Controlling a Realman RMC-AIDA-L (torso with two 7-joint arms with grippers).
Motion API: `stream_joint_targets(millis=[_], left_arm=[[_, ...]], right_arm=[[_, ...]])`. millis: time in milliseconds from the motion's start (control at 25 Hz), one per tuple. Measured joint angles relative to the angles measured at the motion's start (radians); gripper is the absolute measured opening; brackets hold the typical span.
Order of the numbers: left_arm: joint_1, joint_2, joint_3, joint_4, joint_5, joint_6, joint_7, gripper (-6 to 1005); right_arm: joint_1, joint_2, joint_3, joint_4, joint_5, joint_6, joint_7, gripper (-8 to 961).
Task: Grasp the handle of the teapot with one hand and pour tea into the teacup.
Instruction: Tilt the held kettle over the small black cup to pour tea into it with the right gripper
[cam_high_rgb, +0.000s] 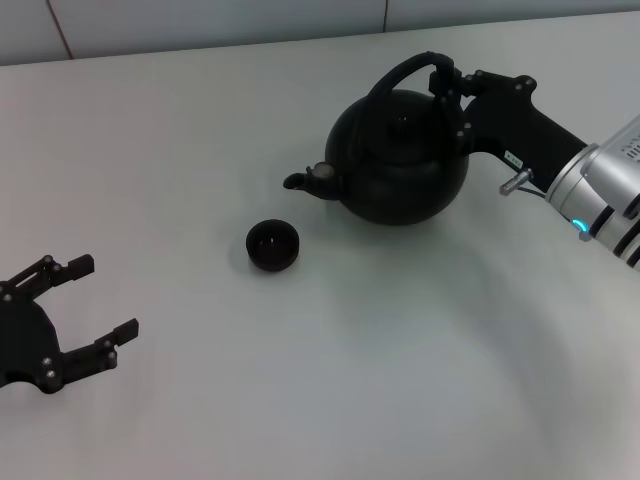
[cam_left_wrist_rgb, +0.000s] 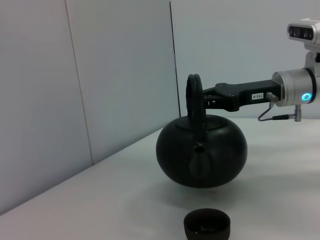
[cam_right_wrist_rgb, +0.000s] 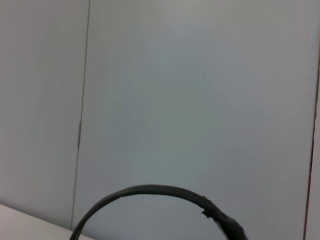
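The left wrist view cuts off the teacup (cam_left_wrist_rgb: 207, 225) at its base, and whether it holds tea cannot be told.

Black pincer (cam_high_rgb: 445, 85), silver wrist, blue light, grey cable.

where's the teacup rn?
Head view: the teacup sits on the table, left of centre, just below the spout of the teapot.

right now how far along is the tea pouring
Done: the right gripper is shut on the handle, and the teapot looks lifted just off the table in the left wrist view. In hand: carrying it, spout toward the teacup. Left: tilting and pouring. The left gripper sits open, idle, near the table's edge.
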Motion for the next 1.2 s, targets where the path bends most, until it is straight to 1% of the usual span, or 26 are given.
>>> stream_joint_targets(millis=[120,240,640,1200], left_arm=[[-0.001,0.0,-0.005,0.0,0.0,0.0,0.0,861],[-0.003,-0.002,-0.009,0.0,-0.001,0.0,0.0,861],[-0.007,-0.009,-0.013,0.001,-0.008,0.0,0.0,861],[-0.007,-0.011,-0.013,0.002,-0.013,0.0,0.0,861]], right_arm=[[0.004,-0.001,-0.011,-0.011,0.0,-0.005,-0.01,77],[0.016,0.0,-0.048,-0.032,0.0,-0.007,-0.028,77],[0.026,0.001,-0.053,-0.031,0.0,-0.027,-0.133,77],[0.032,0.002,-0.057,-0.039,0.0,-0.044,-0.191,77]])
